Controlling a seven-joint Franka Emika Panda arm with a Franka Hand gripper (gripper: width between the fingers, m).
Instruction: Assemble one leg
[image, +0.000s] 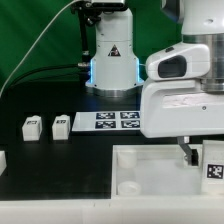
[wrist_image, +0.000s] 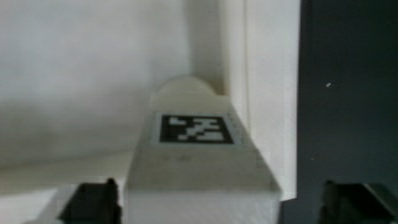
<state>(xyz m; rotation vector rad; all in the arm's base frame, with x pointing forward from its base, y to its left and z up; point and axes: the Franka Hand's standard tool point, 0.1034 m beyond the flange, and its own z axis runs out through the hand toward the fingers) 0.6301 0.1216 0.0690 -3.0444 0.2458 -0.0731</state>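
Your gripper (wrist_image: 199, 195) is closing on a leg (wrist_image: 199, 150), as far as I can judge: in the wrist view the white tagged peg sits right between the two dark fingertips (wrist_image: 93, 200), pointing away from the camera, with a white surface behind it and the black table off to one side. In the exterior view the arm's big white body hides most of that; you only get a dark finger poking down and the tagged leg (image: 212, 165) at the exterior view's right edge, over the near white panel (image: 150, 175).

Progress-wise, I'd call it early-to-mid step: the leg is picked up and carried over to the panel, but I can't tell from either picture how far it's screwed into the corner socket. So gripping and screwing it tight is what's left.

Around it: two spare legs (image: 32, 126) (image: 61, 125) stand side by side on the black table at the exterior view's left, well apart from the gripper. The marker board (image: 105, 121) lies farther back, between them and the arm. Nothing seems to block the way down; your real problem is that the arm blocks the view.
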